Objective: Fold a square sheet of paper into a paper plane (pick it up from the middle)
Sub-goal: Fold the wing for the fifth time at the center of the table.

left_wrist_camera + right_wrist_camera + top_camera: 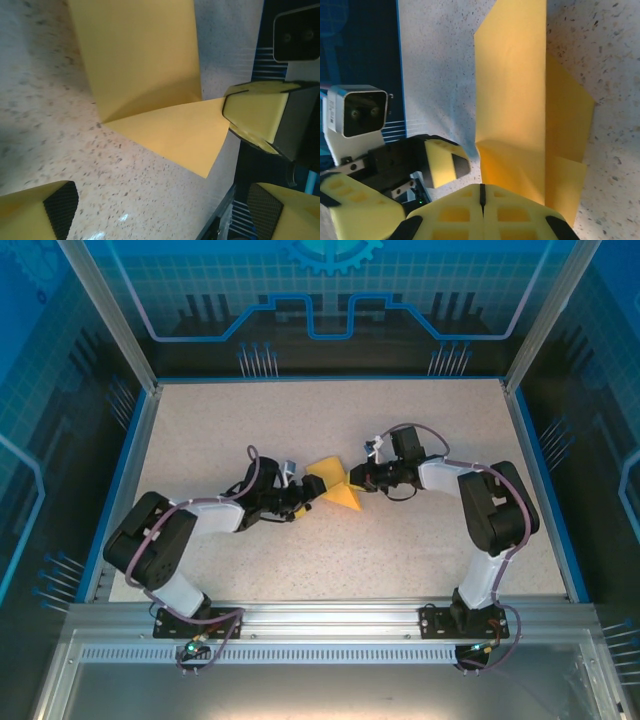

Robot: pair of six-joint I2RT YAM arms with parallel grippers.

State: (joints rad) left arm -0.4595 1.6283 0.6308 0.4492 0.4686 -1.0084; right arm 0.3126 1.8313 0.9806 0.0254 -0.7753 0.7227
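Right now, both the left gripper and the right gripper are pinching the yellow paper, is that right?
Not quite. Just the right gripper is pinching the yellow paper, at one corner. The left gripper is open, spread wide and not closed on the paper. The left wrist view shows it.

Your paper [335,490] lies mid desk [330,420]: left hand [303,498] just left of it, right hand [353,480] on its right corner.
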